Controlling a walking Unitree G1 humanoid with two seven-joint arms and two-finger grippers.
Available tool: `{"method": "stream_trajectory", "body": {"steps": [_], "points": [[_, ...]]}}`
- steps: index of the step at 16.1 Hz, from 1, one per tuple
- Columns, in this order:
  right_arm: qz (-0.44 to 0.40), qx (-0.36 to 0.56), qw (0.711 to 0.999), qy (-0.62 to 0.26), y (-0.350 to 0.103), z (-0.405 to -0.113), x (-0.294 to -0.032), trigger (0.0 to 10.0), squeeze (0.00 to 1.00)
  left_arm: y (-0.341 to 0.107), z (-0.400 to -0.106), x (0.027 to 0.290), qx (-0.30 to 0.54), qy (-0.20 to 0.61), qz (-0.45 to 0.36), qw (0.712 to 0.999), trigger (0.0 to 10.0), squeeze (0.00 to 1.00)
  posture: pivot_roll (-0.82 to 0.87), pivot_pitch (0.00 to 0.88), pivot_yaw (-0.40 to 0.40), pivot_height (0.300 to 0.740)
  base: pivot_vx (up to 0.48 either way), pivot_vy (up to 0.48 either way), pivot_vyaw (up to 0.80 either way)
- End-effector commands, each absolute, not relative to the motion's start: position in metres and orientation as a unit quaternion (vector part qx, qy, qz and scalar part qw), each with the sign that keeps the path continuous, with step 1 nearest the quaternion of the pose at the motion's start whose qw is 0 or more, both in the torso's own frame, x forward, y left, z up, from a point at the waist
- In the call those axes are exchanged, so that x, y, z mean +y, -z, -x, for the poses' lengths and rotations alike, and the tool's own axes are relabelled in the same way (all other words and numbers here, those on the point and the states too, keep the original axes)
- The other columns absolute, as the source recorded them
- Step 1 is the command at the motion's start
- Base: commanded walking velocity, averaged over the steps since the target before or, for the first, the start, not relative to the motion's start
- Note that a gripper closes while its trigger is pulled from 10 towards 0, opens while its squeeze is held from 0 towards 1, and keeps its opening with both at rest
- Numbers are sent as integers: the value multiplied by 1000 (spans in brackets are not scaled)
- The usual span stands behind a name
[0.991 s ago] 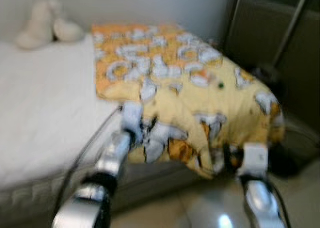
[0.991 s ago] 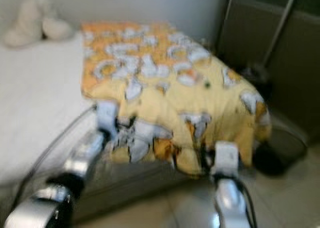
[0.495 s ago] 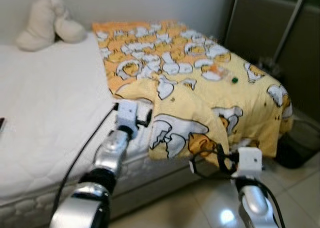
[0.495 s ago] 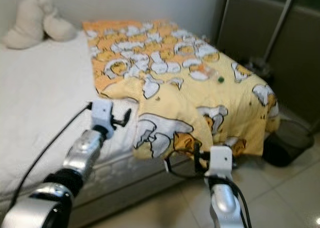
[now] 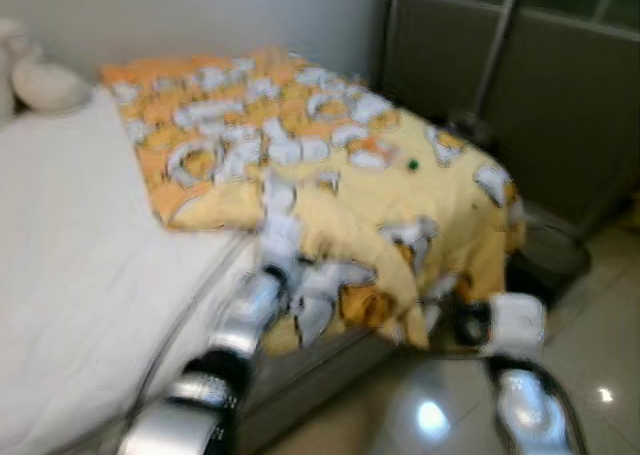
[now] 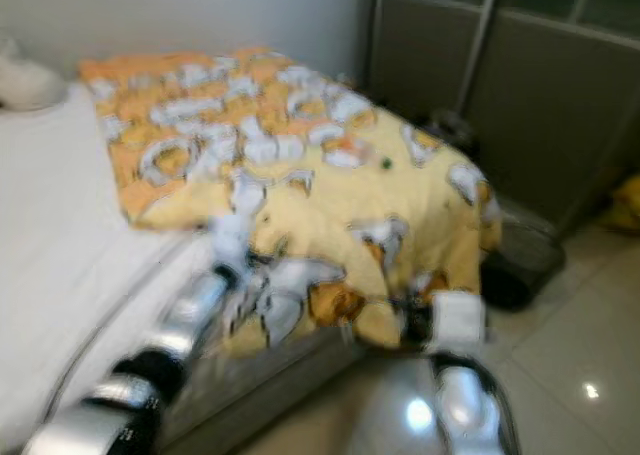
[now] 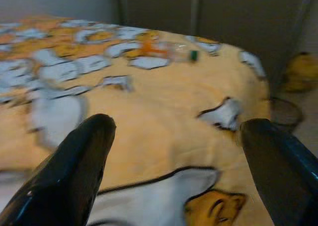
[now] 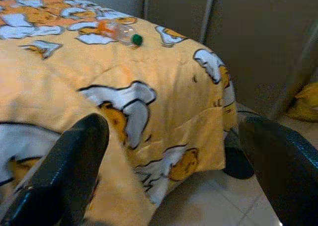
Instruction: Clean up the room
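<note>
Blanket, yellow-orange w/ white cartoon print [image 5: 330, 175], lies over the foot end of the white mattress [image 5: 70, 265], its edge hanging toward the tiled floor [image 6: 580, 355]. Left gripper [image 7: 174, 151] & right gripper [image 8: 171, 156] both spread wide, holding nothing, near the blanket's hanging edge. Small clear plastic bottle w/ green cap [image 8: 124, 35] lies on top.

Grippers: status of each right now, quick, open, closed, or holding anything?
Left gripper: open, fingers spread over the yellow blanket, holding nothing.
Right gripper: open, at the blanket's hanging edge, holding nothing.
</note>
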State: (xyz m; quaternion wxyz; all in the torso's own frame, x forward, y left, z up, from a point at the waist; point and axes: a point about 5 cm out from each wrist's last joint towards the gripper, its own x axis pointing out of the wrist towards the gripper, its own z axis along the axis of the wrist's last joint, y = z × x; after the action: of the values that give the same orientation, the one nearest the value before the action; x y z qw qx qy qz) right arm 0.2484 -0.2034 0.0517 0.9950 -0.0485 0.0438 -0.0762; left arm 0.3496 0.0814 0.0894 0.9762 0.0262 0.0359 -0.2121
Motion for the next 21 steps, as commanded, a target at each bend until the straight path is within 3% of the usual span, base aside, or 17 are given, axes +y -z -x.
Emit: {"method": "stream_trajectory", "body": {"steps": [1,6,8,10,13,18,21], "points": [[39,29,997,66,-57,-254,-194,10000,0,-93,-353,98,28,196,-40,979,10000,0,34,0,43,740,480,0,0],[44,33,997,63,-55,-247,-193,10000,0,-76,-354,122,94,123,-49,987,10000,0,19,0,37,740,286,0,0],[44,41,997,55,-57,-234,-198,10000,0,-64,-349,134,123,94,-30,988,10000,0,-14,29,-13,740,0,0,0],[37,49,998,17,-60,-218,-200,10000,0,-56,-343,129,127,102,6,987,10000,0,-68,104,-62,740,0,0,0],[49,91,994,-26,-53,-192,-204,10000,0,-52,-336,112,109,120,-13,987,10000,0,-114,181,-115,740,0,0,0],[24,116,992,-52,-54,-187,-190,10000,0,-41,-326,101,117,134,-27,984,10000,0,-110,208,-114,740,0,0,0],[19,122,990,-61,-51,-186,-181,10000,0,-43,-331,118,116,79,-83,987,10000,0,-94,214,-95,740,0,0,0]]}}
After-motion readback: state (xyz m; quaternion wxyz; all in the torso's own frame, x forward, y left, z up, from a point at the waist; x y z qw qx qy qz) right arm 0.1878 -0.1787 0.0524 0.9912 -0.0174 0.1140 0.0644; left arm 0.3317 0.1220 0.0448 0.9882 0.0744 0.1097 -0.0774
